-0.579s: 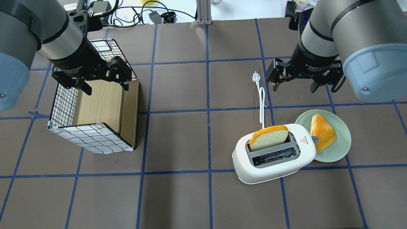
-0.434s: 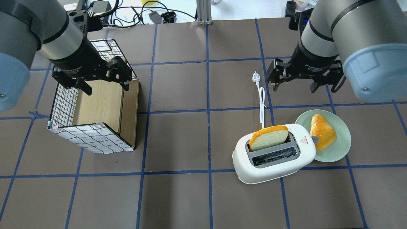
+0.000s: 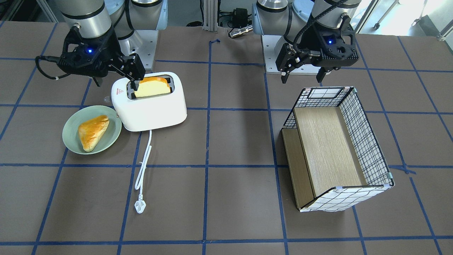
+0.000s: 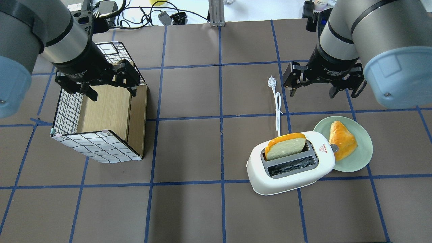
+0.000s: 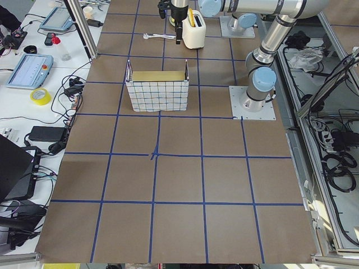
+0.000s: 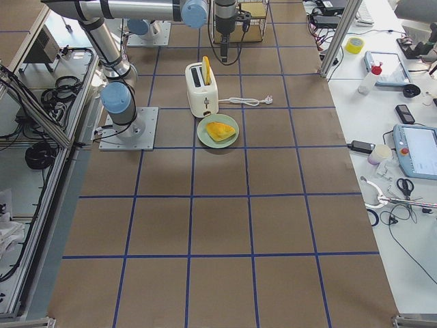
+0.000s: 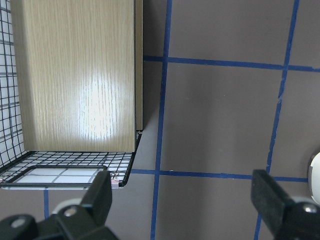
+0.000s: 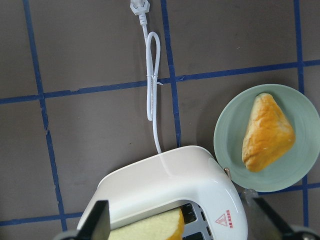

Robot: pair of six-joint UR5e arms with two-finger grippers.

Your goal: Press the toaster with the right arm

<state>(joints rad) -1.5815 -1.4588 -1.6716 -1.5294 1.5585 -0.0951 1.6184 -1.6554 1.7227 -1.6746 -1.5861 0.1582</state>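
The white toaster (image 4: 290, 170) stands right of centre, with a bread slice (image 4: 285, 148) upright in its far slot. It also shows in the front view (image 3: 152, 109) and in the right wrist view (image 8: 165, 185). Its small grey lever (image 4: 334, 147) is on the end that faces the plate. Its white cord and plug (image 4: 277, 108) lie on the far side. My right gripper (image 4: 314, 90) is open and empty, up in the air above the far side of the toaster, apart from it (image 3: 115, 84) (image 8: 180, 220). My left gripper (image 4: 113, 95) (image 7: 185, 200) is open and empty above the basket (image 3: 303, 79).
A pale green plate (image 4: 361, 158) with a golden pastry (image 4: 342, 140) touches the toaster's lever end. A wire basket with a wooden insert (image 4: 101, 118) lies on its side at the left. Blue tape lines cross the brown table.
Nothing has moved.
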